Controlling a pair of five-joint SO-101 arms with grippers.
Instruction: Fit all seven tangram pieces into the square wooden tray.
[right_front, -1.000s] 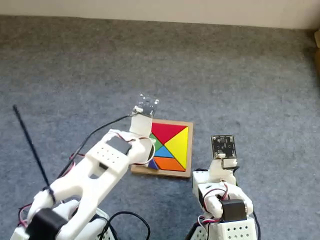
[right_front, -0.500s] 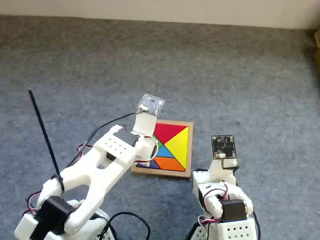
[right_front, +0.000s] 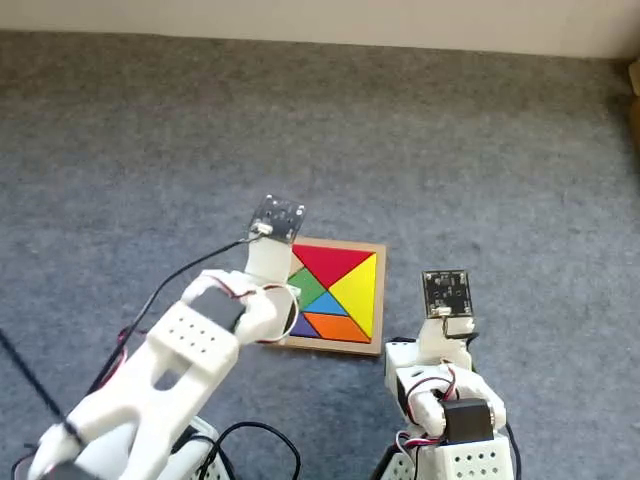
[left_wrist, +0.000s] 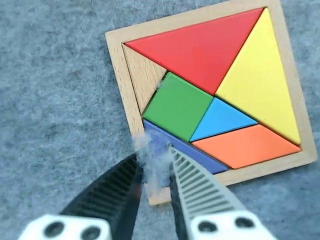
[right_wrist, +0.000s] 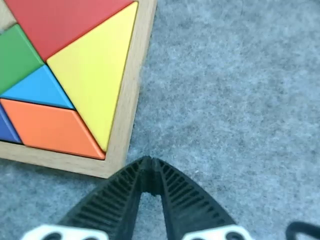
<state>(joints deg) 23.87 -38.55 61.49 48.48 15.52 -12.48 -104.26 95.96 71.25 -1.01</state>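
Tangram pieces, seven of them, lie flat inside the square wooden tray (left_wrist: 114, 65), which rests on grey carpet (right_front: 150, 130). The red triangle (left_wrist: 200, 47) and the yellow triangle (left_wrist: 260, 85) are the largest and fill one half of the tray, meeting along a shared edge. The green square (left_wrist: 177, 106) sits near the tray's centre and touches the red triangle. The light blue triangle (left_wrist: 222, 119) is wedged between the green square, the yellow triangle and the orange parallelogram (left_wrist: 247, 146). The dark blue triangle (left_wrist: 190, 151) runs along one rim beside the orange parallelogram. One triangular piece (left_wrist: 142, 80) next to the green square is plain wood.

The left gripper (left_wrist: 156, 162) hangs over the tray's rim at the dark blue triangle's corner. Its jaws stand a little apart, released, and nothing can be made out between them; the tips are blurred. From above, the left arm (right_front: 200, 340) covers the side of the tray that has the plain wood piece.

The right gripper (right_wrist: 148, 165) hovers over the carpet just outside the tray corner nearest the orange parallelogram. Its jaws are clenched together, tip to tip, on nothing. The right arm (right_front: 445, 400) stands beside the tray, apart from it.
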